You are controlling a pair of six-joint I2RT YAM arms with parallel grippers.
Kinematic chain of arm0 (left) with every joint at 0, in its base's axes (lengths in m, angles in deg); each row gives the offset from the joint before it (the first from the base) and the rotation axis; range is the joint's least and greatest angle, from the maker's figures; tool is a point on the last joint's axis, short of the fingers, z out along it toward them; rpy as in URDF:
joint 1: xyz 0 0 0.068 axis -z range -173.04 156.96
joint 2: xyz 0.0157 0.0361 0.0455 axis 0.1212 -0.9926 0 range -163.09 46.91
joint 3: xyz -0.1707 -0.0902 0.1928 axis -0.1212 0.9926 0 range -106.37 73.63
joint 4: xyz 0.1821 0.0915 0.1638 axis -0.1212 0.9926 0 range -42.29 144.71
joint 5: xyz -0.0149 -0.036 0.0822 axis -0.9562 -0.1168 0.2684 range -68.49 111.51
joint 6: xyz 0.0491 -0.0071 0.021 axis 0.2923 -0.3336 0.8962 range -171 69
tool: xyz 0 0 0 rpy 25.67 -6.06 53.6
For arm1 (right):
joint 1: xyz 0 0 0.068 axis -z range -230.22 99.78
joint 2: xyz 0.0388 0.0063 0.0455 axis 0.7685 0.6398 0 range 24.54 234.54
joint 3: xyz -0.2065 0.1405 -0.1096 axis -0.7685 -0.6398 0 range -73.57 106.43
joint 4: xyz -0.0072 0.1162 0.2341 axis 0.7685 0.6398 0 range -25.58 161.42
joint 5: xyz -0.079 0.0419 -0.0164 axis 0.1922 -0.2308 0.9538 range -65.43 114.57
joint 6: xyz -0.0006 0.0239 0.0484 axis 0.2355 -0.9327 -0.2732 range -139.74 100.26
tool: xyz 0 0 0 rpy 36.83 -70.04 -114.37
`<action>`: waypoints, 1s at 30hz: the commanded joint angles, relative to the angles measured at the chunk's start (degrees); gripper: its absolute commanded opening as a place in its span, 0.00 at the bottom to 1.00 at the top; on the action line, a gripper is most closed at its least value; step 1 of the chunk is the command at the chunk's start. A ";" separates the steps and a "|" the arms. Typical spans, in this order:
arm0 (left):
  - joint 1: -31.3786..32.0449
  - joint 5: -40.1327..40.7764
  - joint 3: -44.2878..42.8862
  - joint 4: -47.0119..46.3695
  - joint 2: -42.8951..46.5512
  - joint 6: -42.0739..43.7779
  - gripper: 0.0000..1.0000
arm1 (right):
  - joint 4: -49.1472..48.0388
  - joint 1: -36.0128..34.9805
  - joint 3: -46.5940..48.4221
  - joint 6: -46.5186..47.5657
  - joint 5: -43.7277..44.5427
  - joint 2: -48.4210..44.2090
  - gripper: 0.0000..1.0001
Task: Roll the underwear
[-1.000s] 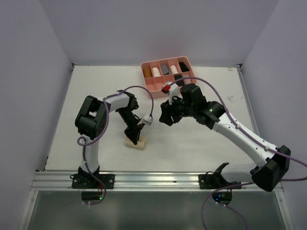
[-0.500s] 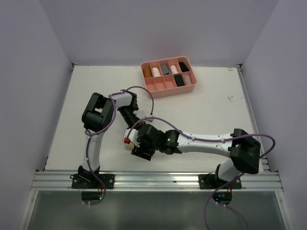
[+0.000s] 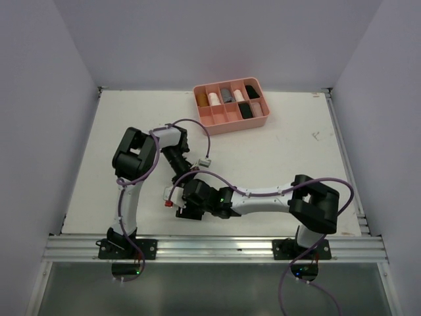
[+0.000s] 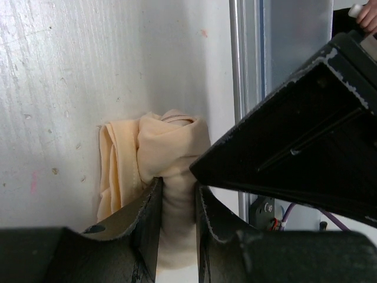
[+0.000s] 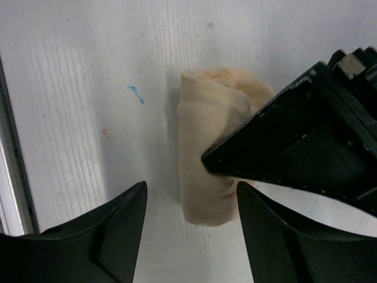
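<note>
The pale tan underwear (image 4: 171, 147) lies rolled into a short bundle on the white table near the front rail. My left gripper (image 4: 177, 190) is shut on one end of the roll, with cloth squeezed between its fingers. My right gripper (image 5: 191, 186) hangs open just above the roll's other end (image 5: 206, 165), a finger on either side and not touching it. The left gripper's black finger (image 5: 294, 141) crosses the right wrist view over the roll. From above, both grippers (image 3: 186, 179) (image 3: 183, 209) meet at the near left and hide the roll.
The pink divided tray (image 3: 227, 125) stands at the back centre with several rolled items in its compartments. The metal front rail (image 3: 210, 247) runs just in front of the roll. The right arm (image 3: 263, 196) stretches low across the table's front.
The right arm swung from beside the pink tray to the near left, down over the tan roll, with its jaws wider. The left gripper kept its hold and barely moved.
</note>
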 commanded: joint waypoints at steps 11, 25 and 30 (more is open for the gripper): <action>-0.46 9.66 1.22 -14.09 -4.73 2.23 0.14 | -4.81 0.11 -0.24 3.42 -2.18 5.87 0.42; -15.20 -1.85 -10.55 -18.11 7.39 -6.11 0.41 | 3.89 7.23 2.05 -13.27 -20.10 8.94 0.00; -25.75 -5.37 -5.93 -27.00 17.57 -13.32 0.45 | 4.42 12.15 3.89 -21.53 -26.17 12.46 0.00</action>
